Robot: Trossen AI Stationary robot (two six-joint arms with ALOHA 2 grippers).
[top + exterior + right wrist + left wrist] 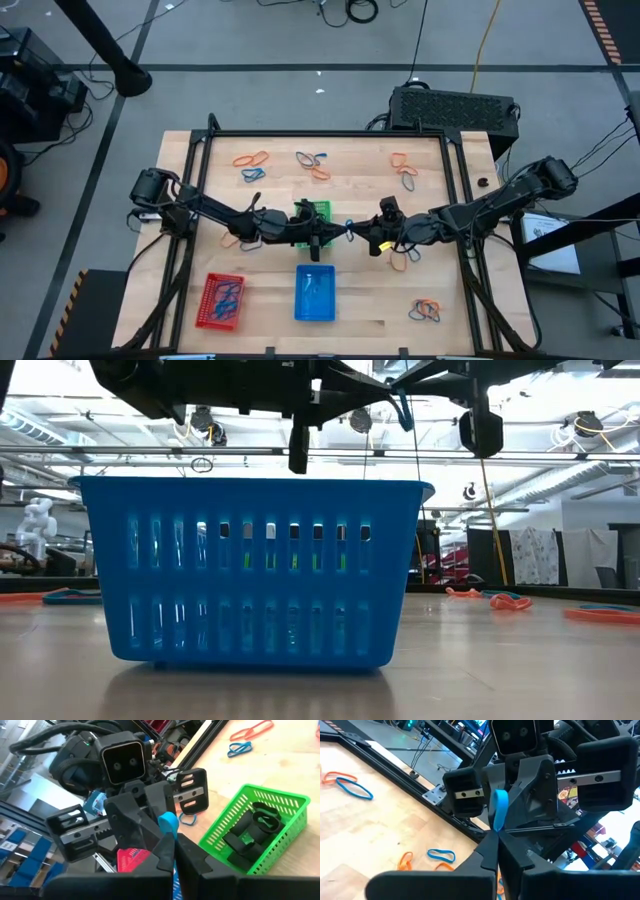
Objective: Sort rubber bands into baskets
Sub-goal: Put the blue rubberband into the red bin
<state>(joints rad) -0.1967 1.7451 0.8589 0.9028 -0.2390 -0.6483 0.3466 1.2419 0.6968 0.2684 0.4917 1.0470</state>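
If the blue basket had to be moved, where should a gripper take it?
Grip the blue basket by its top rim, at a short wall, coming straight down with the jaws astride the wall. It stands upright and open-topped, and its thin slotted walls should fit between the jaws. For now the left gripper and right gripper are both shut on one blue rubber band.

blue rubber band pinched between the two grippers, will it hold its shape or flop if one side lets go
Probably flops: the blue rubber band is a thin loop, bent over where the left gripper and right gripper both pinch it. It looks very light, so it should hang from whichever still holds it. Being elastic, it may snap back slightly if stretched.
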